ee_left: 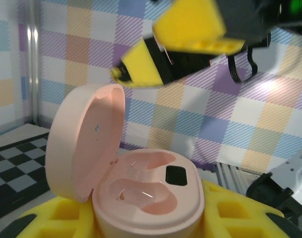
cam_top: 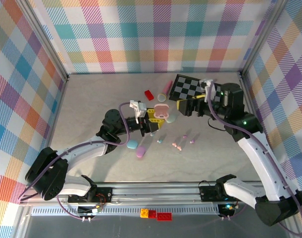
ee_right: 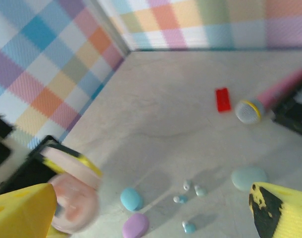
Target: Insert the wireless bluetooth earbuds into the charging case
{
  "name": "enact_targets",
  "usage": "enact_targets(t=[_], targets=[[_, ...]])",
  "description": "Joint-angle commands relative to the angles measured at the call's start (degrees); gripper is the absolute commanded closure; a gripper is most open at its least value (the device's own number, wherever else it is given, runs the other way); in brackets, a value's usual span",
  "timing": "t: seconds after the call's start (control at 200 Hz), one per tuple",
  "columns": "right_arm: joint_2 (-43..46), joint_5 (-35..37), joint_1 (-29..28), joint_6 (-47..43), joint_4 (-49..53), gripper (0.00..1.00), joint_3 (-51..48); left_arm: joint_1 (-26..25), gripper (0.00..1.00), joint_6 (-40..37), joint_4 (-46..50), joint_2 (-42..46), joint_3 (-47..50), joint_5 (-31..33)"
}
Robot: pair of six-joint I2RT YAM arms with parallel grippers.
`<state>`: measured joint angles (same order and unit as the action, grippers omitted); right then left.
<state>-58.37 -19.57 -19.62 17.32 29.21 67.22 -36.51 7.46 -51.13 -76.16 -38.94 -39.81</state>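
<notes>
Top external, grey table (cam_top: pixel 101 99), plaid walls (cam_top: pixel 151 34), left tool (cam_top: pixel 157 119) gripping pink case (cam_top: pixel 162 110), right tool (cam_top: pixel 186 107) wide.

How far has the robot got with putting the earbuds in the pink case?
Done: the pink case stands open, held by the left gripper. In hand: nothing yet; the right gripper is open and empty near the case. Left: both wells look empty, and the earbuds lie loose on the table, none inserted.
</notes>
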Motion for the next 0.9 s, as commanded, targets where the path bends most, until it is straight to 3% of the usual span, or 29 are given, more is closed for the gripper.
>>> enact_targets(t=[0.0, 0.05, 0.235, 0.445, 0.895], targets=[[2.8, 1.7, 1.8, 11.0, 0.7, 0.01, -6.1, 1.6, 0.66, 1.0, -3.4, 2.7, 1.2, 0.5], [3.4, 2.3, 1.9, 13.0, 1.5, 0.0, -9.1, 2.2, 0.66, 1.3, -3.4, 3.1, 1.7, 0.6], [-0.6, -3.7, 1.9, 15.9, 3.2, 0.16, -16.8, 4.0, 0.66, 2.1, -3.6, 3.7, 2.6, 0.2], [-9.3, -1.2, -0.9, 14.0, 4.4, 0.37, -21.1, 5.0, 0.66, 2.4, -3.9, 4.1, 2.6, -0.1], [-25.7, -1.1, -3.8, 4.0, -1.9, 0.39, -20.6, 5.0, 0.66, 1.9, -1.5, 5.7, 2.1, -0.8]])
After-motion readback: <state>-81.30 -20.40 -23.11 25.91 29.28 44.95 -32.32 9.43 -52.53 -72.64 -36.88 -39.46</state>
